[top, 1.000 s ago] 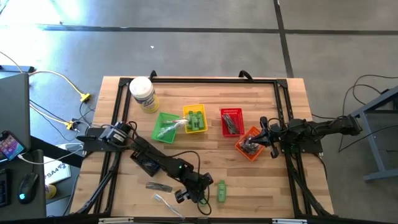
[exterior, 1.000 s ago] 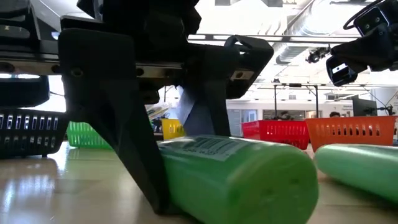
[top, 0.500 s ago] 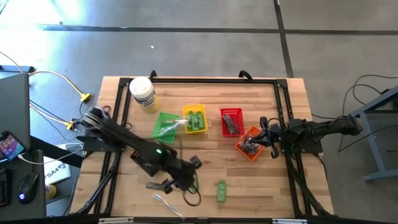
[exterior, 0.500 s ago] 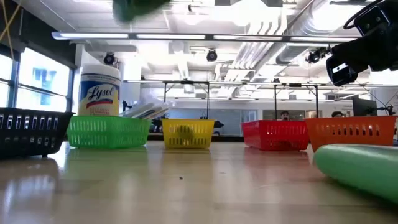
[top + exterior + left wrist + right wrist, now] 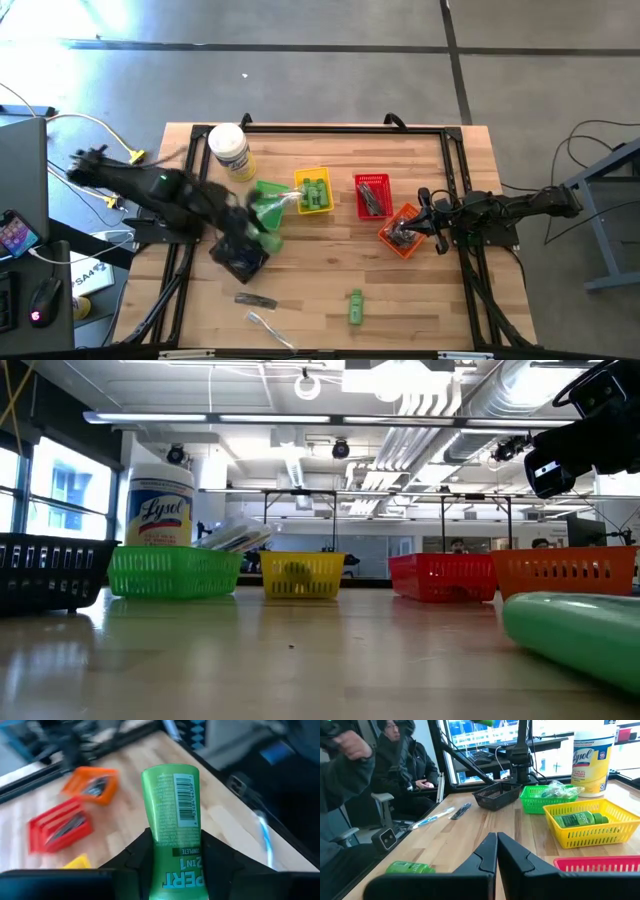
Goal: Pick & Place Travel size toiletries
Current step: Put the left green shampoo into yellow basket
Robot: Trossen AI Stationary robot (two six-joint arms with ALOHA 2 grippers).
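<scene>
My left gripper (image 5: pixel 262 232) (image 5: pixel 175 834) is up above the table between the green basket (image 5: pixel 265 200) and the black basket (image 5: pixel 240 262), shut on a bright green tube (image 5: pixel 170 805). A second green tube (image 5: pixel 355 307) (image 5: pixel 580 635) lies flat on the wood near the near edge. A black razor stick (image 5: pixel 255 299) and a clear-wrapped toothbrush (image 5: pixel 268 328) lie left of it. More green tubes (image 5: pixel 315 192) sit in the yellow basket. My right gripper (image 5: pixel 425 222) (image 5: pixel 496 842) is shut beside the orange basket (image 5: pixel 400 232), holding nothing. My left gripper pinches the green tube between its two fingers (image 5: pixel 137 855), on the printed part of its body (image 5: pixel 172 857). The tube lies along the fingers and its barcode end (image 5: pixel 172 785) sticks out past the fingertips. It is lifted clear of the table.
A white jar with a yellow label (image 5: pixel 230 150) stands at the far left corner. The red basket (image 5: pixel 372 195) and the orange basket hold dark sticks. A black frame rail (image 5: pixel 340 128) runs round the table. People sit beyond the table (image 5: pixel 405 765).
My left gripper, down on a green tube at the near edge a second ago, has lifted that tube clear and swung up and toward the far left, to above the green and black baskets. The other green tube has stayed where it lay.
</scene>
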